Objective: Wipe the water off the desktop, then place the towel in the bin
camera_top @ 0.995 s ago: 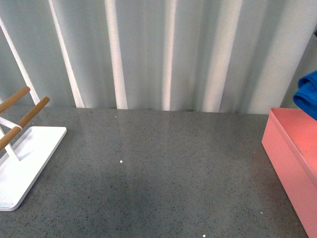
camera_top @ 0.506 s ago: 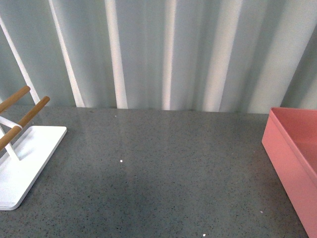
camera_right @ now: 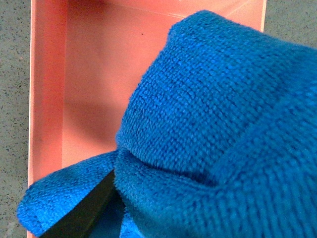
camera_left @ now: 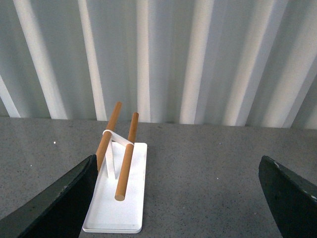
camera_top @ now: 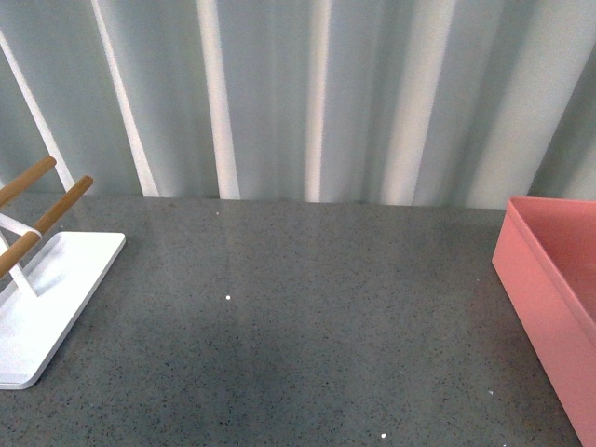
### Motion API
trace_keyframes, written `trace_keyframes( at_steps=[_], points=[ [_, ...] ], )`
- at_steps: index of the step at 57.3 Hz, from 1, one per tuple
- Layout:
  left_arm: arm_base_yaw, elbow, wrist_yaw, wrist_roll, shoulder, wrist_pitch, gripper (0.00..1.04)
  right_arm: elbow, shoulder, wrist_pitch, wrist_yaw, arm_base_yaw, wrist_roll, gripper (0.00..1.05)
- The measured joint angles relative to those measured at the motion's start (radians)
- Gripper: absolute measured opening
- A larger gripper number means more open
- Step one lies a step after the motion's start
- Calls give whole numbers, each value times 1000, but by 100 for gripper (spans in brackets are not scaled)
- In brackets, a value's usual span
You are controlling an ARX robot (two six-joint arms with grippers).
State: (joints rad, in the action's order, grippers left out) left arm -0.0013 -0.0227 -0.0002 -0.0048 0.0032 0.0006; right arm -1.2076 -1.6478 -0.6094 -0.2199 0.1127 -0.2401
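Your right gripper (camera_right: 106,198) is opening on the towel (camera_right: 218,134): the blue cloth bunches over and around the one dark finger (camera_right: 81,213) you can see in the right wrist view, and it fills most of that picture. Directly beneath the jaws and the hanging cloth lies the open bin (camera_right: 89,84), its pink floor bare where it shows. The speckled desktop (camera_right: 12,74) runs along the bin's outer wall.

Your left gripper (camera_left: 176,198) is released, its two dark fingers (camera_left: 59,198) spread wide with nothing between them. Ahead of those jaws, on the desktop, stands the white rack (camera_left: 119,198) with its wooden rods (camera_left: 126,156).

In the front view neither arm shows; the bin sits at the desktop's right edge, the rack at its left.
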Motion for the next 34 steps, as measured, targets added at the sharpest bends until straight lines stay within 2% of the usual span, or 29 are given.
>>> trace_keyframes(
  at_steps=[9,13,17,34],
  points=[
    [0,0,0,0,0,0,98,0,1,0,0,0,0,92],
    [0,0,0,0,0,0,98,0,1,0,0,0,1,100],
    [0,0,0,0,0,0,98,0,2,0,0,0,1,97],
    [0,0,0,0,0,0,98,0,2,0,0,0,1,98]
  ],
)
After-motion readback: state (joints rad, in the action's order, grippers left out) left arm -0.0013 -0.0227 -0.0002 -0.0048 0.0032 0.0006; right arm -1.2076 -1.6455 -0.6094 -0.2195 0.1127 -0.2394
